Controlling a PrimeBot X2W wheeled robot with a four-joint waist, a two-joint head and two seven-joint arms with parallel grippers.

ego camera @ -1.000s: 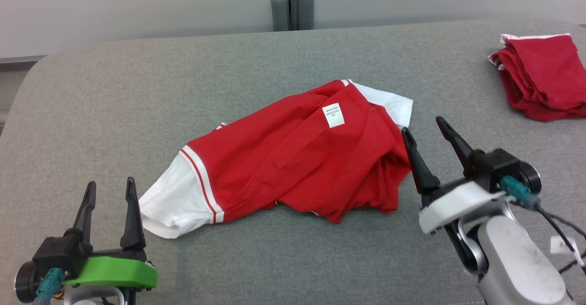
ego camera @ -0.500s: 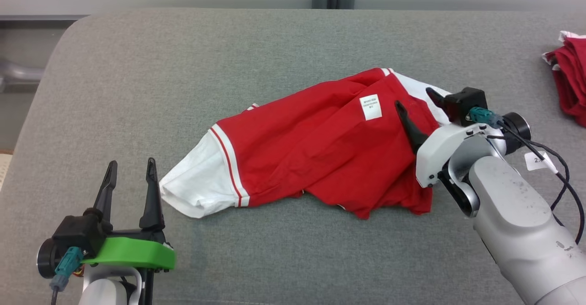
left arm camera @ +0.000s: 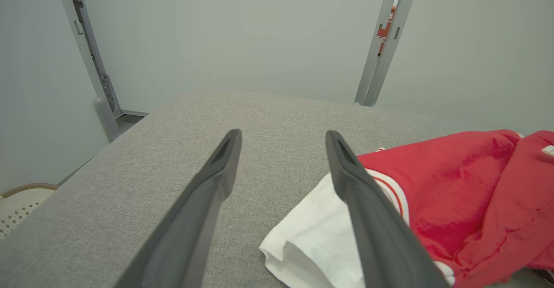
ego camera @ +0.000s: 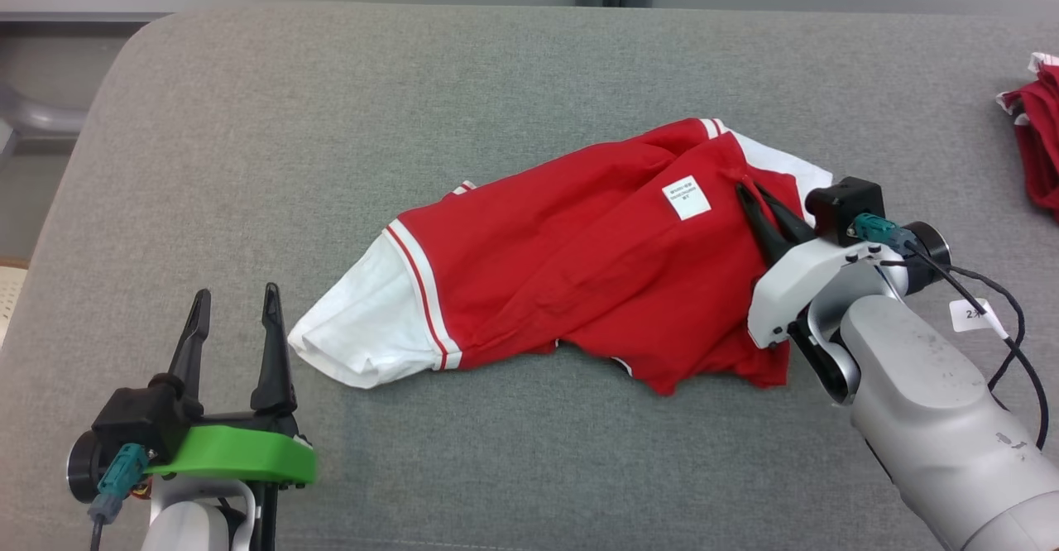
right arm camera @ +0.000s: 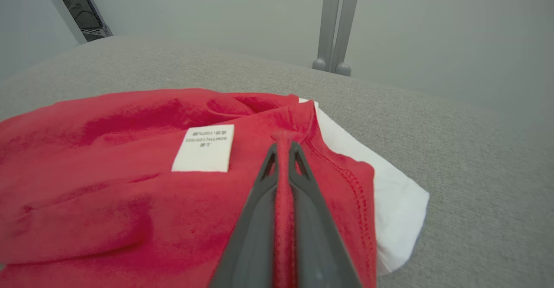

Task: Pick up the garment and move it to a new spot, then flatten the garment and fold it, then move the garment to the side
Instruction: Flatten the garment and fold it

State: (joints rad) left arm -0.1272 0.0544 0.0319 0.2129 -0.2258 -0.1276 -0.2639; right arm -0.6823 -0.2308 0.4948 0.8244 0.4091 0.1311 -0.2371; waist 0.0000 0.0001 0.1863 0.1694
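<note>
A red garment (ego camera: pixel 579 278) w/ white sleeves lies crumpled across the ctr of a grey table (ego camera: pixel 414 104), running from lower left to upper right in the head view. The right gripper (ego camera: pixel 749 189) is at the garment's right end, its two dark fingers pressed together on a raised ridge of red cloth just right of a white label (ego camera: pixel 686 198). In the right wrist view the pinched fold (right arm camera: pixel 283 184) runs up btw the fingers and bunches at their tips. One white sleeve (ego camera: pixel 786 166) pokes out on the far side of that gripper, resting on the table. The bulk of the garment spreads away to the gripper's left, w/ its front hem lying just in front of the white wrist housing. Whether any part is off the table can't be told.

The left gripper (ego camera: pixel 236 292) hangs over the table's front-left area, fingers spread wide w/ nothing btw them. The other sleeve (ego camera: pixel 364 336), white w/ red stripes at the seam, lies just beside its right finger. In the left wrist view that finger overlaps the sleeve's edge; contact can't be told. A 2nd pile of red cloth (ego camera: pixel 1038 146) sits at the table's right edge, well apart from both grippers.
</note>
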